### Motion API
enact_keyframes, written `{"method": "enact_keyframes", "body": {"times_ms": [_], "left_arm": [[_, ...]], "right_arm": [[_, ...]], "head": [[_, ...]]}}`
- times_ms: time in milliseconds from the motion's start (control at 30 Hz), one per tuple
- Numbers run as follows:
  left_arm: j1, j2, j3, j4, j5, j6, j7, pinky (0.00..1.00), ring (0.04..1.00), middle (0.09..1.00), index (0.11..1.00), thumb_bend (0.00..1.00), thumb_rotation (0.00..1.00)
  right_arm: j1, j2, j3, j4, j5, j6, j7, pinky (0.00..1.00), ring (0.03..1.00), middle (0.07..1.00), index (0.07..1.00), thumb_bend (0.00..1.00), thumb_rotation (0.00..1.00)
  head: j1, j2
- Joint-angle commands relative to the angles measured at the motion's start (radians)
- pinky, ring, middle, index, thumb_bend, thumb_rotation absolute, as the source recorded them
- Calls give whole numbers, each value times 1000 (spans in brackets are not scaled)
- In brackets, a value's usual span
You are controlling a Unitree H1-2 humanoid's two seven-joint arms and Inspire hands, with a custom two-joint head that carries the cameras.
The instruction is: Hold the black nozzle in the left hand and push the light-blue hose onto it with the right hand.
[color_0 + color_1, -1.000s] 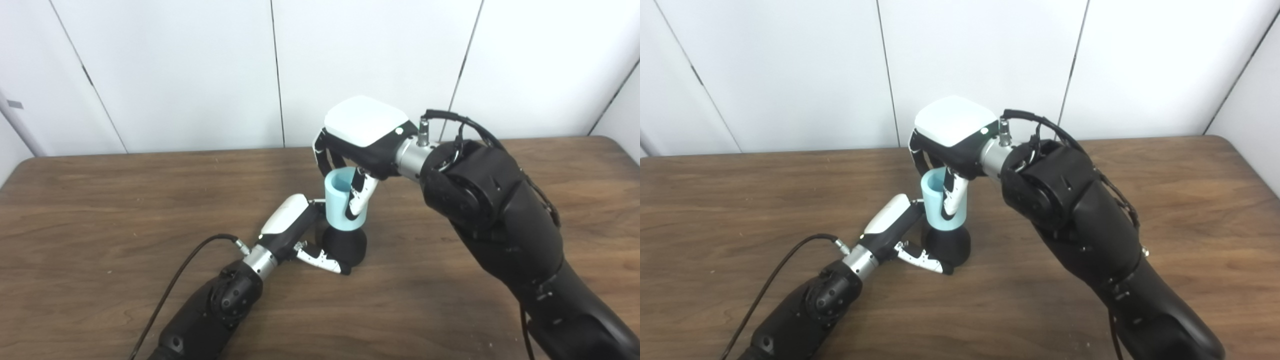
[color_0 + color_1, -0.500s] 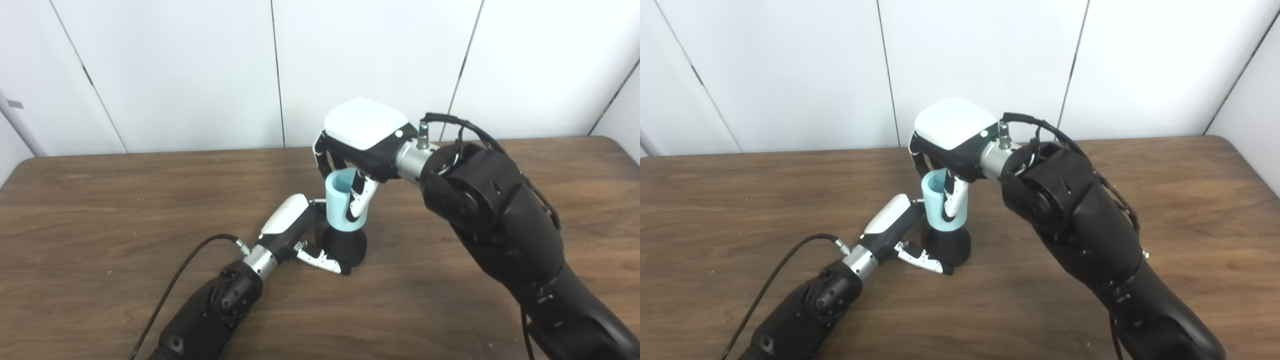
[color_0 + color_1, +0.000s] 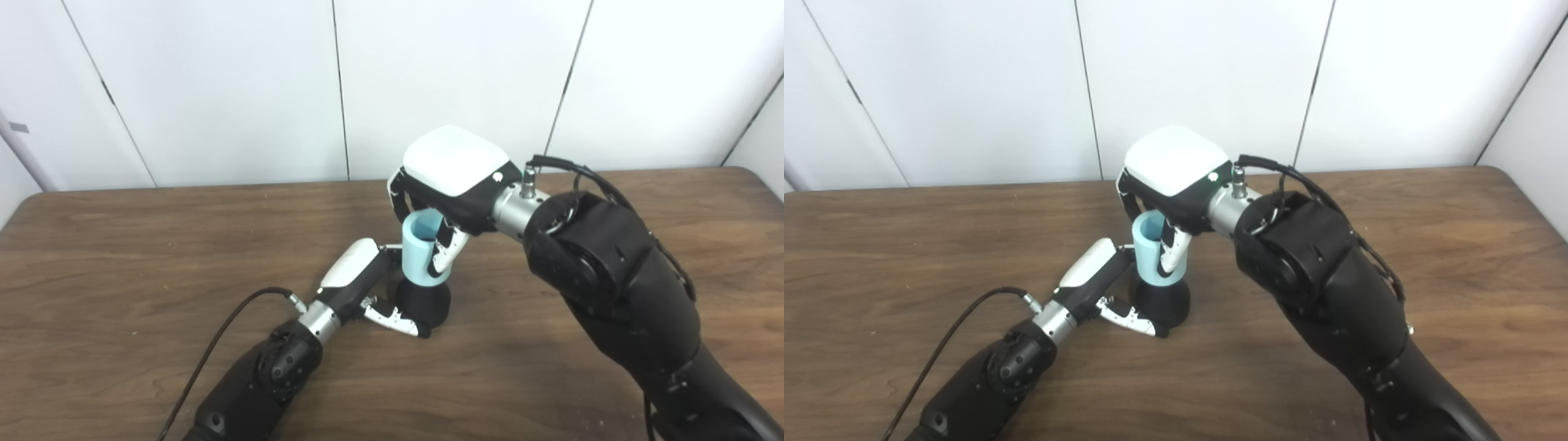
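The black nozzle (image 3: 424, 301) stands on the wooden table (image 3: 122, 257), clasped low by the left hand (image 3: 367, 288). The right hand (image 3: 450, 180) grips the upright light-blue hose (image 3: 416, 257) seated on it; the joint is hidden.

Dark brown wood-grain table top (image 3: 122, 245) with dull sheen, matt black flared plastic nozzle (image 3: 425, 301), smooth matt light-blue hose tube (image 3: 416, 257), glossy white plastic shell on right hand (image 3: 450, 177), brushed metal wrist collar (image 3: 513, 205)
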Motion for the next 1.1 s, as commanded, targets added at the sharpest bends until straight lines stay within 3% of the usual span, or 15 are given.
{"method": "enact_keyframes", "body": {"times_ms": [0, 567, 1067], "left_arm": [[157, 16, -81, 92, 57, 87, -136, 752, 572, 461, 475, 517, 85], [160, 17, -81, 82, 57, 96, -139, 752, 571, 459, 475, 517, 85], [158, 18, -82, 79, 57, 97, -141, 752, 574, 460, 475, 517, 85]], "right_arm": [[17, -7, 13, -4, 13, -38, 18, 49, 128, 461, 475, 531, 0], [39, 7, 36, 35, 3, -54, -13, 50, 123, 459, 474, 531, 0], [22, 14, 50, 44, -5, -48, 28, 44, 121, 426, 471, 529, 0]], "head": [[-1, 0], [1, 3], [1, 4]]}}
